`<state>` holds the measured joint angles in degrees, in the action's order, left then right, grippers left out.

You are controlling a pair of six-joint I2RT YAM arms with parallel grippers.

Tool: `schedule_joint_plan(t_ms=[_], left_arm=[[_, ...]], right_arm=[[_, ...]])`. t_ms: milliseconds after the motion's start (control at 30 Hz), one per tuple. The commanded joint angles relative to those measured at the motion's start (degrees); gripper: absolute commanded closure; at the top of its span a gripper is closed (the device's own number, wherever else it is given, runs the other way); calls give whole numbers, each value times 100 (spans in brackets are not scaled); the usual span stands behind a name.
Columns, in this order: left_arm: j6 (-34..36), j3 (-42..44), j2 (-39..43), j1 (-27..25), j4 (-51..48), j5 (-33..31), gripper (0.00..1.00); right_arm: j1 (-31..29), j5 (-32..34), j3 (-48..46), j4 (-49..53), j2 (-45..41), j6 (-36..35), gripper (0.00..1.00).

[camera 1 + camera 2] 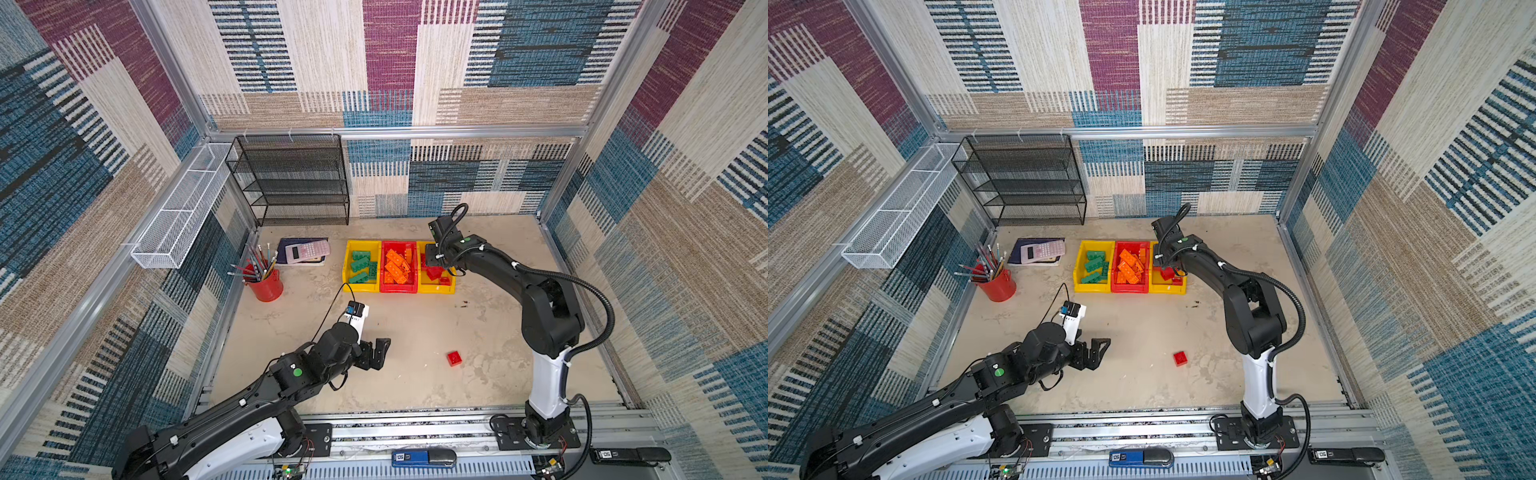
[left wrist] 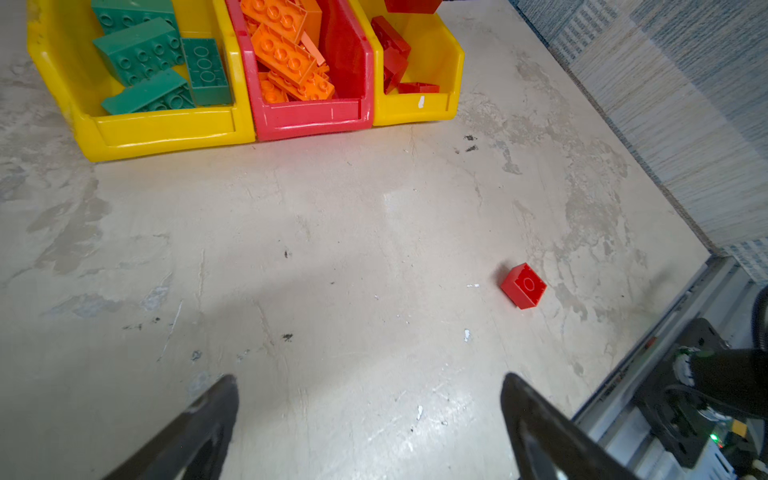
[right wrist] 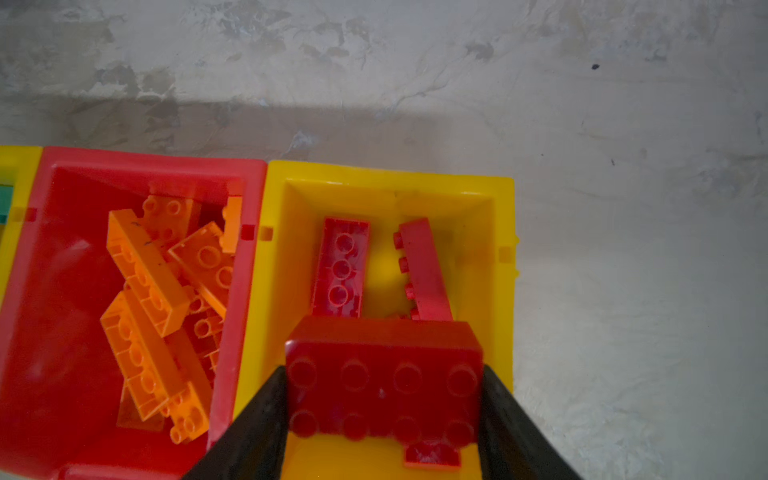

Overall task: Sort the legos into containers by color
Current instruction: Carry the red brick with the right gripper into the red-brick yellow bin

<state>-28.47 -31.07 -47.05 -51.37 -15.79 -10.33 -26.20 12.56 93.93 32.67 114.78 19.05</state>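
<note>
Drop-off step: right gripper (image 3: 384, 370) clamps red brick (image 3: 384, 345) over end yellow bin (image 3: 505, 216); open left gripper (image 2: 370, 378) should fetch tabletop's stray small brick (image 2: 523, 286).

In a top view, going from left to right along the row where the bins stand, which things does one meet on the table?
red pencil cup → calculator → yellow bin with green bricks → red bin with orange bricks → yellow bin with red bricks
</note>
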Motion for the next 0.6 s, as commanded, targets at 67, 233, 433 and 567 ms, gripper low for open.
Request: schedule_joint_plan(t_ms=[67, 233, 433, 567], left_arm=[[55, -58, 62, 6, -319, -359, 1], [9, -6, 340, 13, -350, -335, 1], [-251, 165, 758, 5, -432, -125, 1], [-511, 400, 1051, 9, -417, 76, 1]], right_arm=[[4, -101, 284, 60, 144, -193, 18], [2, -216, -64, 36, -404, -166, 15], [-115, -538, -1091, 115, -1506, -61, 17], [-378, -721, -2293, 119, -2417, 187, 20]])
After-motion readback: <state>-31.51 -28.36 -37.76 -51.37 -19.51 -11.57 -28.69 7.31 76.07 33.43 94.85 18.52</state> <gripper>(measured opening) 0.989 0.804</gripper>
